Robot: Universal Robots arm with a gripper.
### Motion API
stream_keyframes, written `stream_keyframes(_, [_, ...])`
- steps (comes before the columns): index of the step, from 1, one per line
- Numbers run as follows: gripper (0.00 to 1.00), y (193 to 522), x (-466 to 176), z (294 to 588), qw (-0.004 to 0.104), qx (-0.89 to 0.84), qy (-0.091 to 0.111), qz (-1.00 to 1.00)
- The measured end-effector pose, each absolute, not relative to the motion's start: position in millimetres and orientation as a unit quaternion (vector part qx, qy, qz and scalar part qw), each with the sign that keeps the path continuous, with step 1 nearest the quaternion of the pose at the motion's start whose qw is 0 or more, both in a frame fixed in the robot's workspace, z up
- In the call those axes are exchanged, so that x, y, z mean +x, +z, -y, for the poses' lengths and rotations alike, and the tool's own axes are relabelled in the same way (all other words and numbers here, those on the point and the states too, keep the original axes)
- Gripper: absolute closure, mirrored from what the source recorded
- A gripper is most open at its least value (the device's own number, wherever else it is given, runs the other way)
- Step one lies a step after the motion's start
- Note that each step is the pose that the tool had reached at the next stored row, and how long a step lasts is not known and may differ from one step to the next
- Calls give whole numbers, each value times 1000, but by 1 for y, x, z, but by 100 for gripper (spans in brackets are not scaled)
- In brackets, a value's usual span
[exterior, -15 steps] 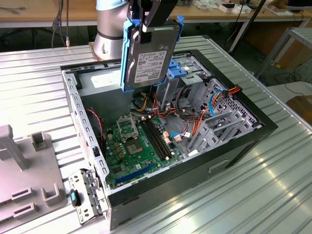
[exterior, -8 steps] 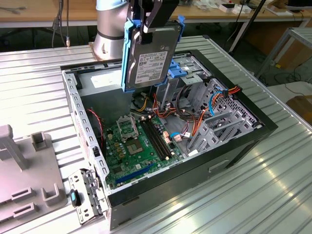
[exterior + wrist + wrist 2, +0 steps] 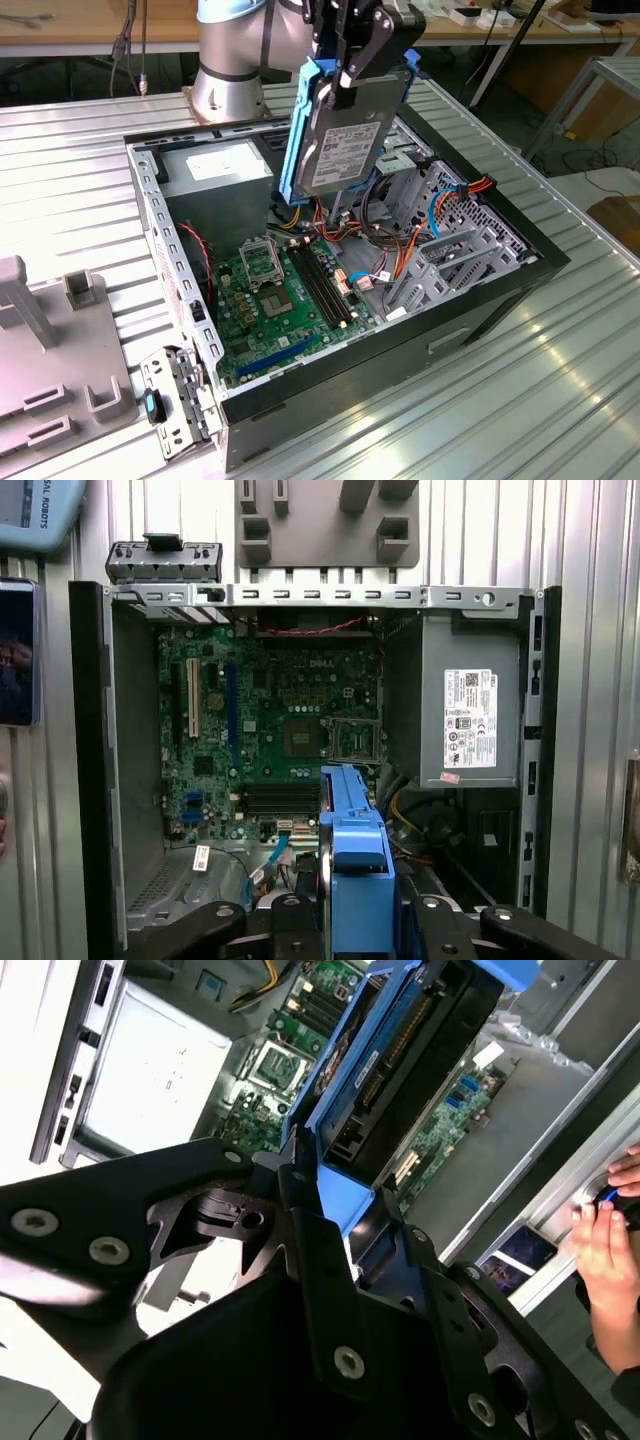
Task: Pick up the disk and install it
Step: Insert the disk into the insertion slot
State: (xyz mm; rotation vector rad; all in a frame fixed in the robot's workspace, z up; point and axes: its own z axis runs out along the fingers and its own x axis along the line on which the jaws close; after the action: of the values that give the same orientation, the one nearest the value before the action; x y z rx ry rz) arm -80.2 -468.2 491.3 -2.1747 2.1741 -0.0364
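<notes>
The disk (image 3: 343, 135) hangs in the air over the open computer case (image 3: 500, 290), clamped at its upper end by the gripper (image 3: 352, 68). The 2 black fingers are closed on the blue carrier rail from either side, so the pick-up part of the job looks done and the installing part does not.

Its long axis runs almost straight up and down, leaning a little. The top end sits in the grip and the bottom end points down into the case, above the bundle of orange and blue cables (image 3: 350, 225). In the exterior view its broad labelled face turns toward the camera. In the first wrist view it shows edge-on as a narrow blue strip, so the flat sides stand upright rather than level.

The relation that matters is between disk and bay. The disk lies directly below the gripper, in line with it. The grey metal drive cage (image 3: 450, 250) is lower and toward the exterior view's right (the disk touches nothing in the case, as far as the pictures show).

Under and beside the disk lies the green motherboard (image 3: 280, 290), with the boxy power supply (image 3: 215, 165) toward the far end of the case near the arm's base. The case rests on its side on a ribbed metal table (image 3: 480, 420). A grey plastic fixture (image 3: 50, 360) stands well apart on the exterior view's left. In the second wrist view a person's hand (image 3: 605, 1245) rests beyond the case wall, away from the disk.
</notes>
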Motion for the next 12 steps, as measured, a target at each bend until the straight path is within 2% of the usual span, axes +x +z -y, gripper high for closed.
stream_keyframes(7, [63, 491, -65, 478, 33, -707, -12, -707])
stream_keyframes(12, [63, 489, -62, 504, 33, -707, -11, -707])
